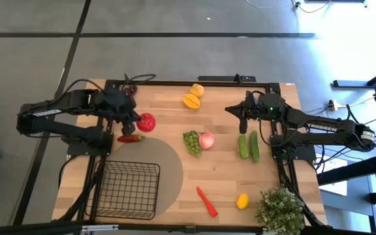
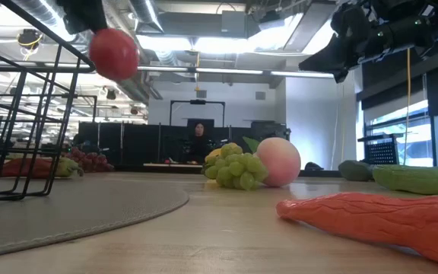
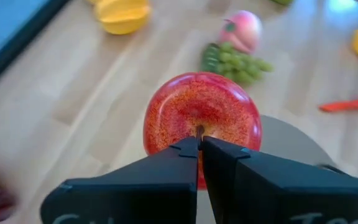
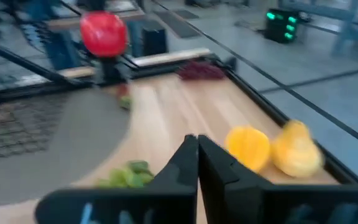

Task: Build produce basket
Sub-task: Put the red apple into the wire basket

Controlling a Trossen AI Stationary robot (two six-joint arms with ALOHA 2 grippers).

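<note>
Nearest the lens, a red chili (image 2: 379, 217) is lying on the surface (image 1: 175, 111). At left, my left fingers (image 3: 199, 146) are pinching the stem of the red apple (image 3: 201, 121), holding it aloft beyond the basket (image 1: 130, 189). Centre: green grapes (image 1: 192, 141) touching the peach (image 1: 206, 140). At right, my right fingers (image 4: 197, 146) are hovering clenched, empty, near two cucumbers (image 1: 249, 145).

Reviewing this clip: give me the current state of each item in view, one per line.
left gripper: shut on the red apple's stem, raised over the table.
red apple: held in the air, hanging from its stem.
right gripper: shut, holding nothing, above the table.
basket: upright on the round mat, nothing visible inside.
green grapes: on the table, touching the peach.
two cucumbers: lying side by side.
</note>
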